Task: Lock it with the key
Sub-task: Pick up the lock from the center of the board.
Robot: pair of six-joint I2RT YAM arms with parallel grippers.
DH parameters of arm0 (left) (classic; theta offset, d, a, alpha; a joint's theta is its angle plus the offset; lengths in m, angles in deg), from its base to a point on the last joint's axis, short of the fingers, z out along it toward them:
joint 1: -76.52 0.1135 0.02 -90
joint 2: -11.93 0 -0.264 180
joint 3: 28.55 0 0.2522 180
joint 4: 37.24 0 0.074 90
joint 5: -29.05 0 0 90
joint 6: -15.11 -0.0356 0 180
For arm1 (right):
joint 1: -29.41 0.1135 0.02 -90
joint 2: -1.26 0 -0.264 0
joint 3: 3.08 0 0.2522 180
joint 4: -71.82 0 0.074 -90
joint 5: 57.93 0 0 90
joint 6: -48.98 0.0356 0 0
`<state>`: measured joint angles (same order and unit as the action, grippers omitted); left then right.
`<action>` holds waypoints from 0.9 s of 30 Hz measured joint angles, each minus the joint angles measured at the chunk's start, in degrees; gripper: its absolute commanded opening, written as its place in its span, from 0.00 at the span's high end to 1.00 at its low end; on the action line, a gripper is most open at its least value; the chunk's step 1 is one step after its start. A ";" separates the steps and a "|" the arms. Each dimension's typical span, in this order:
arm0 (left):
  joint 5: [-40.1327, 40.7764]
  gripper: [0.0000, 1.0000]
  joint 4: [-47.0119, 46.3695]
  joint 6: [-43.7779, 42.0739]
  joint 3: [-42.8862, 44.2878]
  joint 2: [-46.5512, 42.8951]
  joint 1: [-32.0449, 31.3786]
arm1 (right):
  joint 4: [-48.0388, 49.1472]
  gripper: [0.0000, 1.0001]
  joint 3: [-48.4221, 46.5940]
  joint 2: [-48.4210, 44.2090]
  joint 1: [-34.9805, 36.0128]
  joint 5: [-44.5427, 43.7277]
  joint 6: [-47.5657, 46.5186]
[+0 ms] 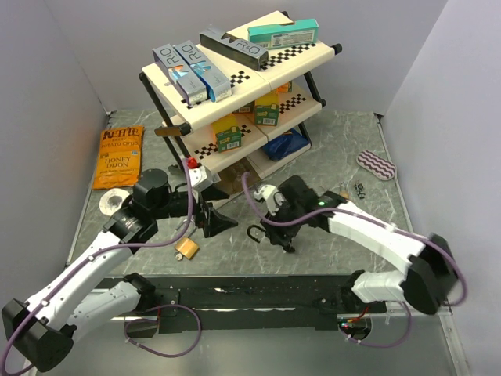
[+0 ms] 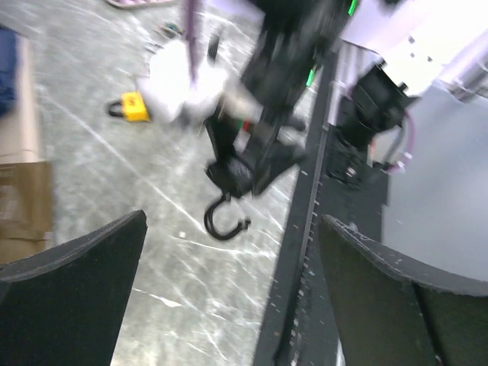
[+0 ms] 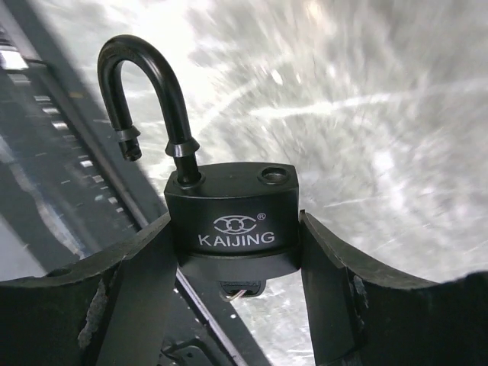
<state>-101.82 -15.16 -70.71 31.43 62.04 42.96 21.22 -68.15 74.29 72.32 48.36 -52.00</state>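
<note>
A black KAIJING padlock (image 3: 232, 217) has its shackle (image 3: 145, 84) swung open. A key head (image 3: 242, 288) sticks out under its body. My right gripper (image 3: 236, 252) is shut on the lock body, one finger on each side, and holds it just above the table. In the top view the right gripper (image 1: 275, 229) is at the table's middle with the shackle (image 1: 254, 233) pointing left. My left gripper (image 1: 221, 222) is open and empty, a short way left of the lock. The left wrist view shows the hanging shackle (image 2: 223, 221) between its spread fingers (image 2: 76, 274).
A tilted shelf rack (image 1: 313, 59) with boxes stands at the back. A chip bag (image 1: 119, 157) and a tape roll (image 1: 113, 201) lie at the left. A brass padlock (image 1: 186, 248) lies below the left gripper. A pink pouch (image 1: 377, 165) and small keys (image 1: 360, 188) lie at the right.
</note>
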 measured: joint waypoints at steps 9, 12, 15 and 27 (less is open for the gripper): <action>-9.64 0.16 3.21 -1.57 1.36 9.05 -1.14 | -5.16 1.00 -2.95 -13.49 -0.83 9.33 -9.68; -10.78 0.19 5.40 -3.21 4.63 13.97 -3.76 | -6.54 1.00 -4.61 -13.55 -0.68 9.38 -11.67; -11.17 0.25 6.95 -4.22 8.04 18.21 -5.51 | -7.37 1.00 -5.49 -13.55 -0.37 8.09 -13.20; -11.76 0.58 8.44 -4.55 12.31 26.67 -8.37 | -8.66 1.00 -9.79 -12.68 1.97 0.42 -14.38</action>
<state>-113.57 -6.72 -75.25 43.73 88.70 34.59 12.56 -77.94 61.62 74.29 48.78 -66.38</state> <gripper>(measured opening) 0.493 0.656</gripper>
